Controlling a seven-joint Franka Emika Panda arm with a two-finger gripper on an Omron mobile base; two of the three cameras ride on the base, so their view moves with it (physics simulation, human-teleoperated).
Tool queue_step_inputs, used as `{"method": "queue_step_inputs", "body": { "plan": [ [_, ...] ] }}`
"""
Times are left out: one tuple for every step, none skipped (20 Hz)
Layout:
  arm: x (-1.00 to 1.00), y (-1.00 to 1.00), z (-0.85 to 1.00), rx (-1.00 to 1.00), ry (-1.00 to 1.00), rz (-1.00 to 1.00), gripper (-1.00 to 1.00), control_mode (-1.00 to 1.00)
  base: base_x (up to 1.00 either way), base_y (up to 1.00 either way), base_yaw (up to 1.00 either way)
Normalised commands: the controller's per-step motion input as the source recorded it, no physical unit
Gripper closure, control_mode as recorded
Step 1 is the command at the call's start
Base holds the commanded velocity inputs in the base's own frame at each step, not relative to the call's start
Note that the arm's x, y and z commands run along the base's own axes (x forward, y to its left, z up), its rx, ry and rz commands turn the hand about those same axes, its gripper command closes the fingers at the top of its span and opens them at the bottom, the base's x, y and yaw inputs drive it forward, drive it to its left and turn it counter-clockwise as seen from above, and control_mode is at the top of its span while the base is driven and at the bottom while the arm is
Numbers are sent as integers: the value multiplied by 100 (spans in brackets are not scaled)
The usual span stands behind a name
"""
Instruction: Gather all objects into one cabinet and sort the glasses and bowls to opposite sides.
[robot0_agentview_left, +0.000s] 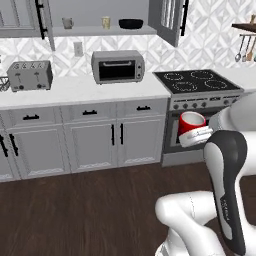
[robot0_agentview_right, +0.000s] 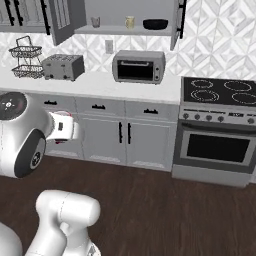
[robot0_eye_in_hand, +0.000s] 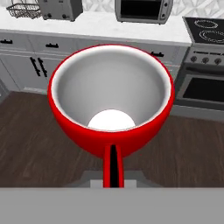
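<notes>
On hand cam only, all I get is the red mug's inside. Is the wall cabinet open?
Observer: Yes. Both doors of the cabinet stand swung out, above the toaster oven.
Operator: What's on its shelf?
Observer: Left to right: a small grey cup, the tumbler, the black bowl, all apart.
Operator: Mug height versus shelf?
Observer: The mug hangs far below the shelf, above counter level, seen against the oven door under the stove in the left base view.
</notes>
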Motion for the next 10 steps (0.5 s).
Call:
{"method": "queue_step_inputs", "body": {
  "plan": [
    [0, 0, 0, 0, 0, 0, 100, 100, 100, 0, 0],
    [0, 0, 0, 0, 0, 0, 100, 100, 100, -9, 0],
    [0, 0, 0, 0, 0, 0, 100, 100, 100, -13, 0],
    [0, 0, 0, 0, 0, 0, 100, 100, 100, -4, 0],
    [0, 0, 0, 0, 0, 0, 100, 100, 100, 0, 0],
    [0, 0, 0, 0, 0, 0, 100, 100, 100, 0, 0],
    [0, 0, 0, 0, 0, 0, 100, 100, 100, 0, 0],
    [0, 0, 0, 0, 0, 0, 100, 100, 100, 12, 0],
    [0, 0, 0, 0, 0, 0, 100, 100, 100, 21, 0],
    [0, 0, 0, 0, 0, 0, 100, 100, 100, 27, 0]
  ]
}}
